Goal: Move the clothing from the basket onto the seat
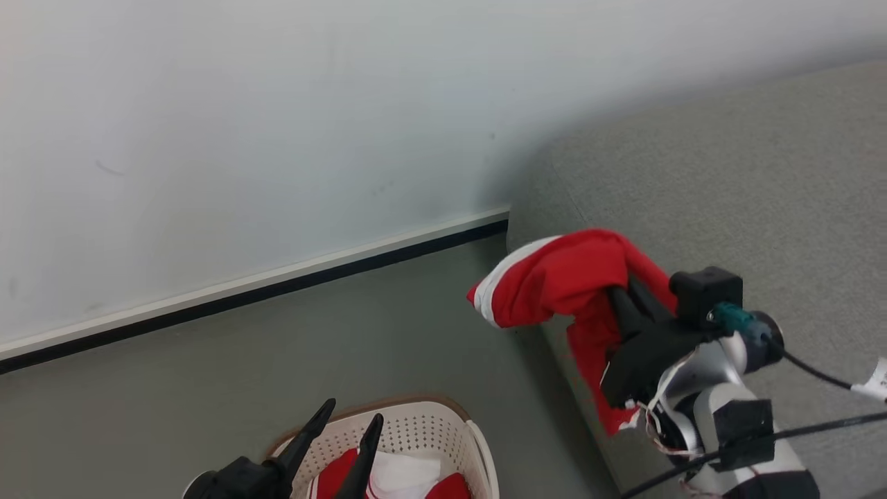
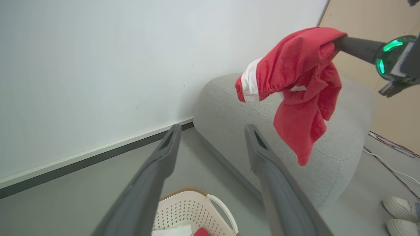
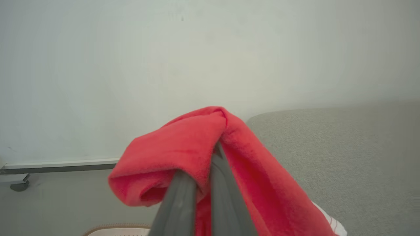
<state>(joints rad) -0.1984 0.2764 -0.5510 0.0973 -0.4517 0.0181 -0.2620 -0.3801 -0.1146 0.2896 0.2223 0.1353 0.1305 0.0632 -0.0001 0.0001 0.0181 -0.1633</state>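
Observation:
A red garment with a white band (image 1: 554,277) hangs from my right gripper (image 1: 621,296), which is shut on it above the near left corner of the grey seat (image 1: 727,180). In the right wrist view the cloth (image 3: 183,144) drapes over my closed fingers (image 3: 223,183). The left wrist view shows it (image 2: 295,75) dangling over the seat's rounded end (image 2: 229,111). My left gripper (image 1: 353,410) stands open and empty above the cream basket (image 1: 443,423), which holds more red and white clothing (image 1: 409,478).
A white wall with a dark skirting board (image 1: 277,284) runs behind the basket and seat. Grey floor (image 1: 208,388) lies between them. White shoes (image 2: 402,213) and cables (image 2: 390,150) lie on the floor past the seat's end.

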